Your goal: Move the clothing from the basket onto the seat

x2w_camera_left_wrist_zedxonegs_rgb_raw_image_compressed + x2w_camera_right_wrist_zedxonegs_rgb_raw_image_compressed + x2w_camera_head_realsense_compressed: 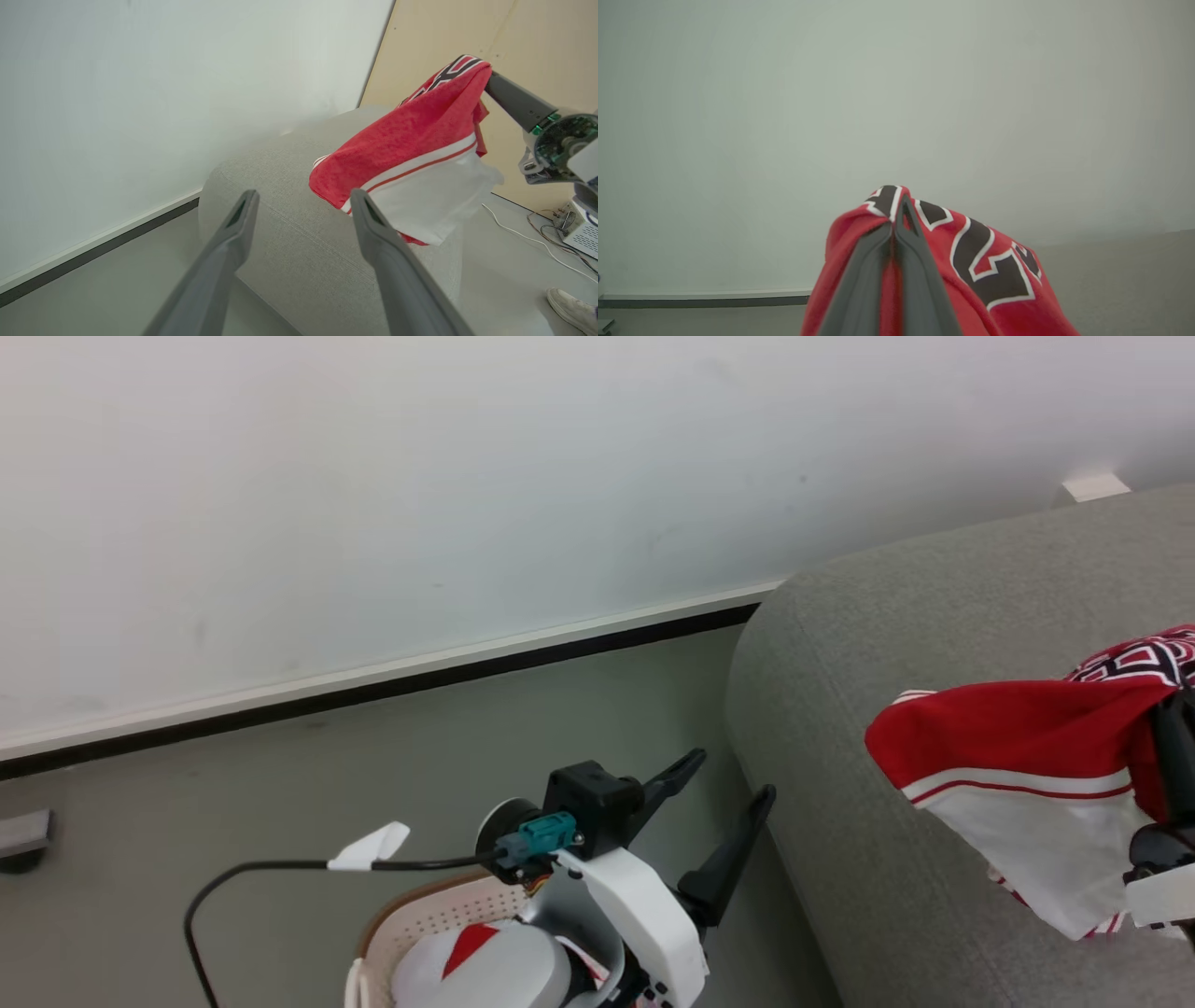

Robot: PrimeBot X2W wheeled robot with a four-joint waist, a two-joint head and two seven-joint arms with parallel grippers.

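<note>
Both right fingers [866,284] are squeezed tight on the red clothing [985,266], at its top fold by the black letters. The clothing drapes over them like a tent and hangs down above the seat [289,233]. I cannot tell if its white bottom part touches the seat.

What could go wrong? The clothing wraps over the fingers. When they let go, it might catch on one and ride away with the arm. It also hangs close to the seat's round edge. If it drops there, the soft cloth could slide off and land on the floor [467,737]. A drop from up high could also make it flop in a heap near the side.

The left fingers [224,252] are spread wide and hold nothing. They point at the seat's corner, near it but apart, above the basket [434,919]. If that arm pushes forward, a finger could poke the seat. A black cable [280,865] loops beside the basket, and the arm could snag it when it dips in. The arm covers most of the basket, so I cannot tell how much is left inside.

A person's shoe [572,305] is on the floor past the seat, well apart from both arms.
</note>
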